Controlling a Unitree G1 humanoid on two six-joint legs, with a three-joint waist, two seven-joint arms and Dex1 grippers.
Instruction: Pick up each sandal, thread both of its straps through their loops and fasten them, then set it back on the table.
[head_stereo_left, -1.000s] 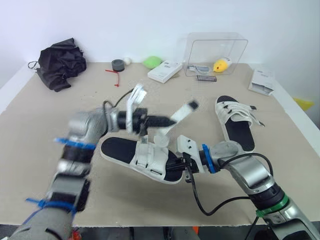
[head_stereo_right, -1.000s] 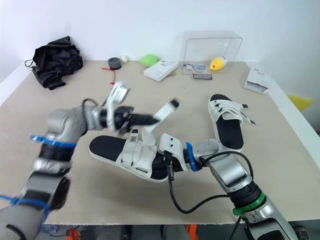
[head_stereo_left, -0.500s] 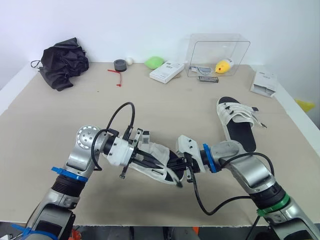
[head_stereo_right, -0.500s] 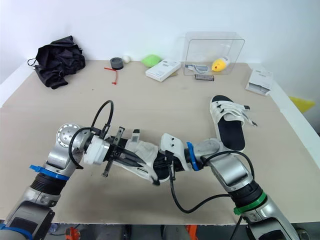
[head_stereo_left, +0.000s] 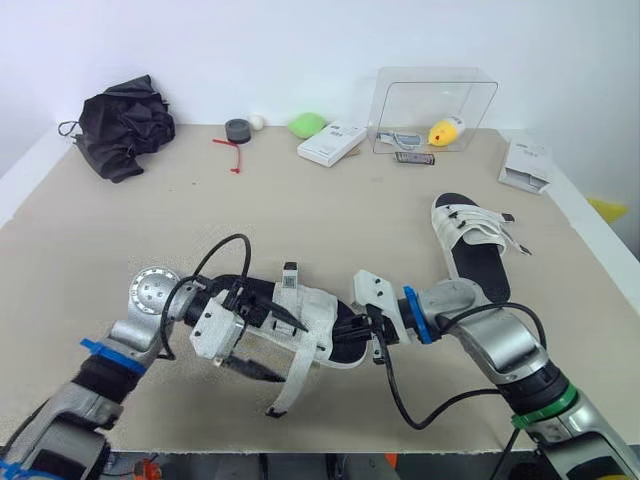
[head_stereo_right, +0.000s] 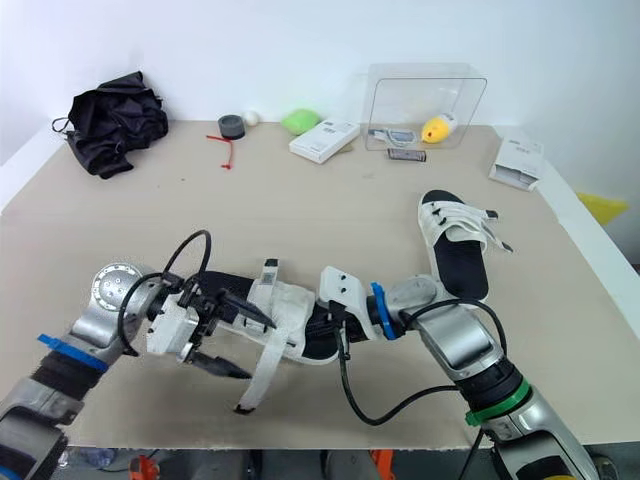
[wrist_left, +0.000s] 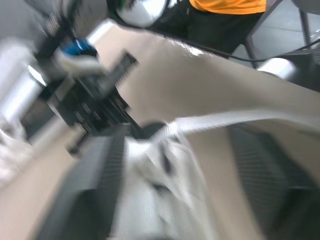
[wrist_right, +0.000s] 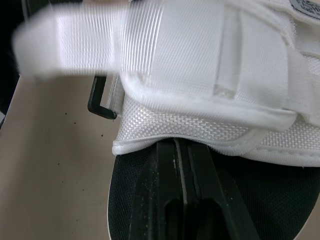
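The black-soled sandal with white fabric straps lay, as far as could be told, on the beige tabletop near its front edge, between the two arms.

Head views: the right fingers met one end of the sole. This placement is judged to steady the sandal while the other arm works a strap. The left fingers stood well apart at the opposite side, tips toward the white upper, gripping nothing. A loose white strap trailed from the upper toward the tabletop's front edge, passing just beyond those tips, within reach of a grasp. A second sandal of the same make rested well apart on the robot's right, its straps apparently unfastened.

Left wrist view: the loose strap crossed above the gap between the two ribbed left fingers. Contact could not be told.

Right wrist view: the right fingers lay together, only a thin slit between them, over the black footbed and under the edge of the white upper. They are judged to be clamped on the sole. A black metal loop projected from the upper's side. A strap end lay above it, apparently not passed through.
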